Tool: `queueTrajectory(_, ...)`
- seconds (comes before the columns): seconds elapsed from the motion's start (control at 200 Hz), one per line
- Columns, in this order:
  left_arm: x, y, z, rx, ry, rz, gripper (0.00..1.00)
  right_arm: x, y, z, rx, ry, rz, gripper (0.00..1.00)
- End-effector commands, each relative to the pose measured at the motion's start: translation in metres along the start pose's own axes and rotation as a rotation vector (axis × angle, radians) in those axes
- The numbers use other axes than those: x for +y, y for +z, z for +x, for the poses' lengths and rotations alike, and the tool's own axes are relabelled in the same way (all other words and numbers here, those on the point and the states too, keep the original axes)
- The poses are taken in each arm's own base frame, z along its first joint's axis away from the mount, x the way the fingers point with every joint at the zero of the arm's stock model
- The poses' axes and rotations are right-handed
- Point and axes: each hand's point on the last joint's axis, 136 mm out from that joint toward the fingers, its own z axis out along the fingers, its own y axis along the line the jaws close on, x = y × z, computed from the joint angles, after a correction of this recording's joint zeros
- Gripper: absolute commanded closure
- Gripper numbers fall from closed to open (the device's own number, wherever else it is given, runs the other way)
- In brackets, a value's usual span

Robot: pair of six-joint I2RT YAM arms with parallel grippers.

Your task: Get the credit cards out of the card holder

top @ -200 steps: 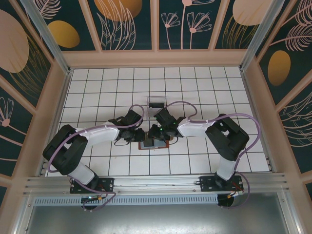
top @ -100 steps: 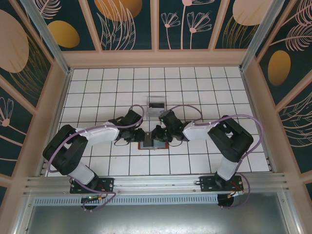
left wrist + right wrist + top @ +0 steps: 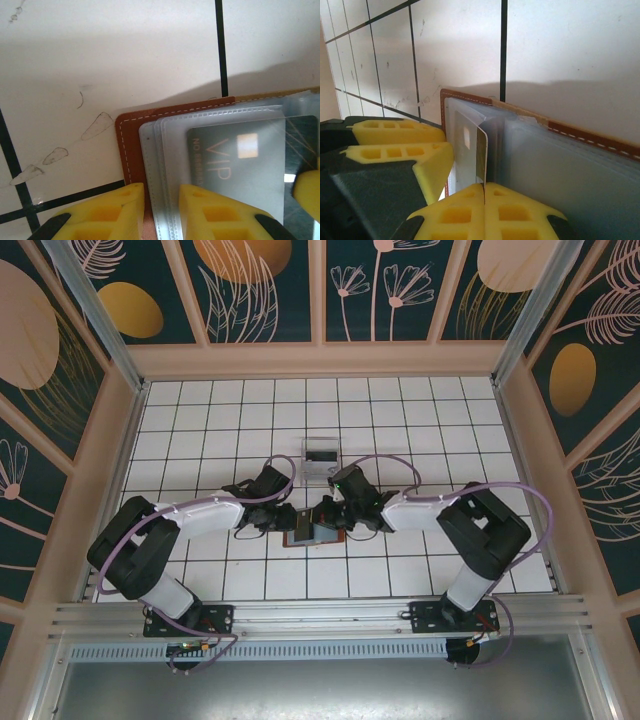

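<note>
Over the card holder [image 3: 580, 135], right gripper [image 3: 484, 192] pinches a card [image 3: 481, 155] (edge-on).

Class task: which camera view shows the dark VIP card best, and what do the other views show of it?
The left wrist view: the dark VIP card lies face-on in a clear sleeve, lettering readable. The right wrist view shows it edge-on, pinched between yellow fingers. In the top external view it is just a small dark rectangle between the grippers.

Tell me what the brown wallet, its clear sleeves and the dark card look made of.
Brown stitched card holder: seemingly matte leather, pale seam along its edge. Clear pocket sleeves: probably soft glossy plastic, see-through with glare. Dark VIP credit card: likely stiff plastic, smooth with printed lettering.
</note>
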Motion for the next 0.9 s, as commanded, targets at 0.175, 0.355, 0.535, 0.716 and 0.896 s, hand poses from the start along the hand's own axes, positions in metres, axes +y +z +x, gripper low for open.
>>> queueTrajectory(0.175,0.029,0.009,0.033,0.101,-0.005,-0.105,0.73,-0.001,-0.020,-0.006,-0.036,-0.005,-0.011,0.99)
queueTrajectory(0.355,0.028,0.006,0.029,0.085,-0.005,-0.103,0.72,-0.006,-0.032,-0.009,-0.061,-0.011,0.022,0.99)
queueTrajectory(0.535,0.016,0.000,0.019,0.053,-0.008,-0.063,0.71,-0.014,-0.044,-0.013,-0.086,-0.025,0.073,0.99)
queueTrajectory(0.716,0.010,-0.008,0.007,0.013,-0.002,-0.053,0.70,-0.015,-0.054,-0.019,-0.113,-0.046,0.098,1.00)
queueTrajectory(0.896,0.003,-0.023,-0.007,-0.047,0.007,-0.051,0.68,-0.016,-0.065,-0.028,-0.139,-0.109,0.157,1.00)
